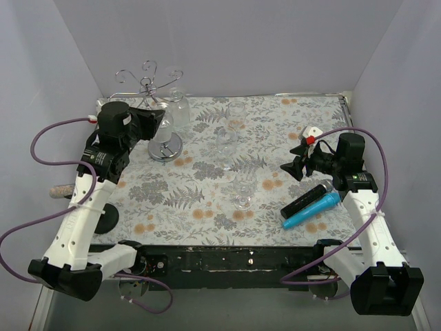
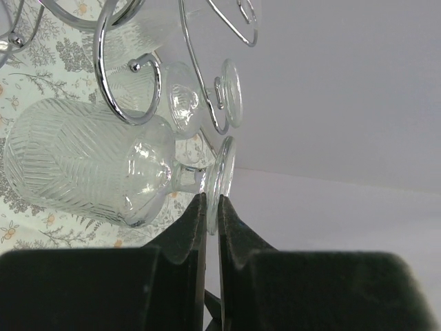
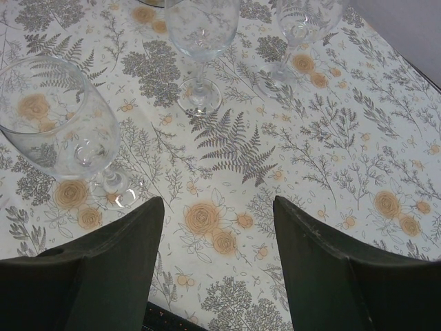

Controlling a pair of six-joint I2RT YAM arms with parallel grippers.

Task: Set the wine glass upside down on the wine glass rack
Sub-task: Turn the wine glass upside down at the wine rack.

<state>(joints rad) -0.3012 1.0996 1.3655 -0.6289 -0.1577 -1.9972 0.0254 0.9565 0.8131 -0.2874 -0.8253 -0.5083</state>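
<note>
The left tool (image 2: 212, 207) is clenching on the round foot of the ribbed wine glass (image 2: 76, 162), holding it at the curled arms of the wine glass rack (image 1: 147, 84), which is standing at the far left of the table (image 3: 331, 138). Just beside it another glass (image 2: 182, 103) is hanging from a curl. The right tool (image 3: 217, 203) is hovering released, well apart, to the right of the upright glasses (image 3: 200, 41) mid-table.
</note>
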